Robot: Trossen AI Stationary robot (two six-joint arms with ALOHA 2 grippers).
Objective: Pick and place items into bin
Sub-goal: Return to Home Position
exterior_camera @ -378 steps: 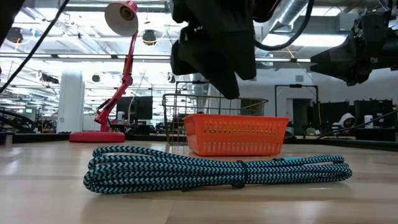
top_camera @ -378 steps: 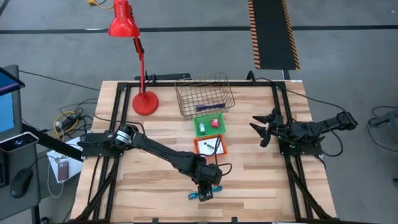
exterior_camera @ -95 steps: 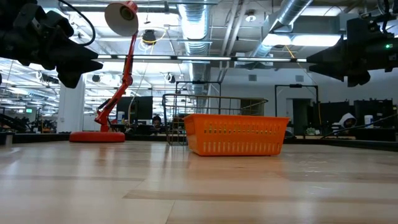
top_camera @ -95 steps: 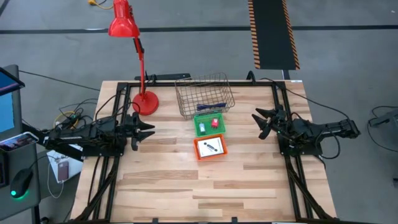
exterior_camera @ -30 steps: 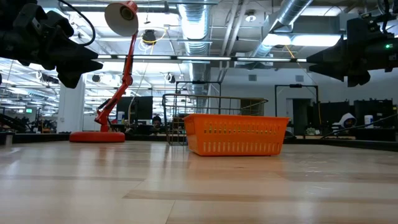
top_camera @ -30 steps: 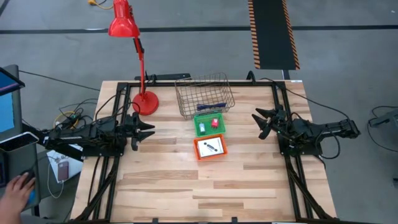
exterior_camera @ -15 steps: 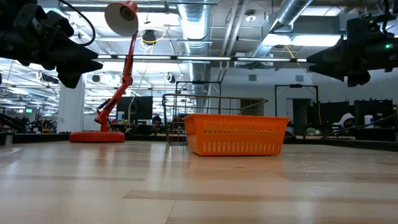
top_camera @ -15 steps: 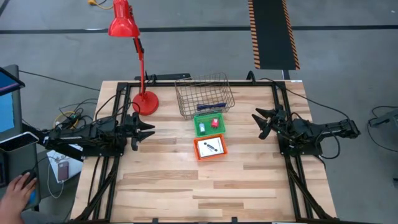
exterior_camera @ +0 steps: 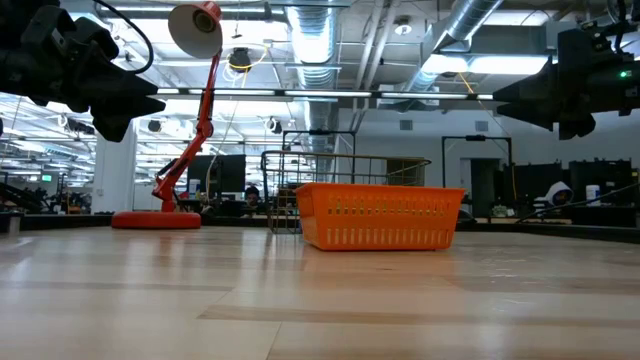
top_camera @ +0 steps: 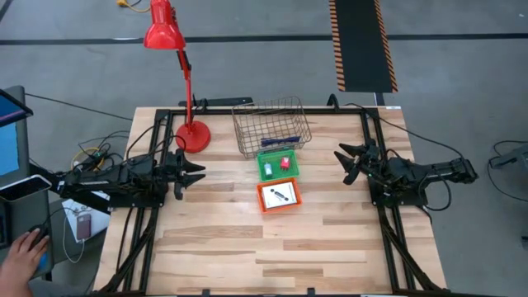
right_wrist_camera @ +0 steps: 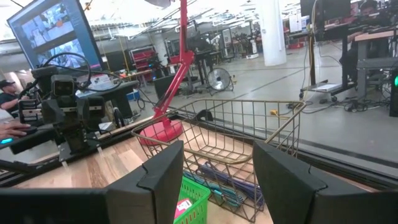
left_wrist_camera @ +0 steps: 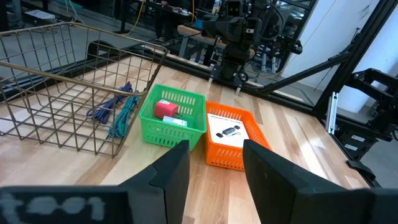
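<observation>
Seems finished: cables (left_wrist_camera: 118, 115) in the wire basket (left_wrist_camera: 56, 124), red block (left_wrist_camera: 165, 109) in the green basket (left_wrist_camera: 171, 134), card (left_wrist_camera: 229, 130) in the orange basket (left_wrist_camera: 227, 158) (no loose items on the tabletop (top_camera: 330, 239)). The left jaws and right jaws gape empty at opposite edges.

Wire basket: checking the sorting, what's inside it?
A blue cable and a teal cable lie bundled on the wire basket floor. Anything beneath them is hidden.

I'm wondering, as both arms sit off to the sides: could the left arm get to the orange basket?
Probably yes. The left hand is open at the left of the table, and only bare wood lies between it and the orange basket.
</observation>
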